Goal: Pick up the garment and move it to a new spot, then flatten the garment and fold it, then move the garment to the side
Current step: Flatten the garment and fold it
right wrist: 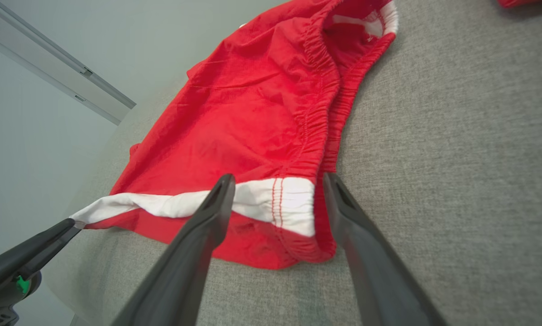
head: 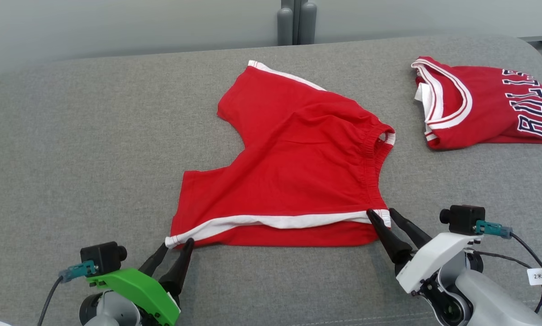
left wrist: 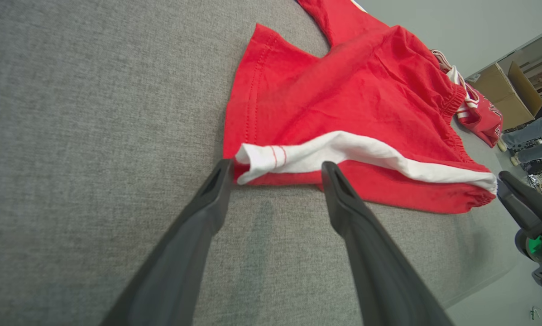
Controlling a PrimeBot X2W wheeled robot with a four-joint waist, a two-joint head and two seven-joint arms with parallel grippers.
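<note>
garment: red shorts (head: 298,154), spread on the grey padded surface (head: 71,136), centre of the scene, legs to the left, elastic waistband (head: 375,163) to the right.
long axis of near edge: runs left to right, marked by the white side stripe (head: 275,222) from hem corner to waistband corner.
left gripper (head: 176,244): fingers apart, holding nothing; tips at the near-left hem corner, the white corner lying between them in the left wrist view.
right gripper (head: 381,211): fingers apart, holding nothing; tips either side of the stripe's waistband end, near-right corner.
key relation: the shorts' near corners lie between the open fingertips, one at each gripper; whether the tips touch the cloth cannot be told.
nearer arm: neither; each is at its own corner.
judged next need: close on both corners together, so the near edge lifts level.
other item: folded red jersey (head: 483,106), far right, well apart from the shorts.
writing: jersey reads "BULLS", last letter partly hidden; cable tag (head: 539,276) on the right arm shows "2" and an unclear mark; none seen on the shorts.
</note>
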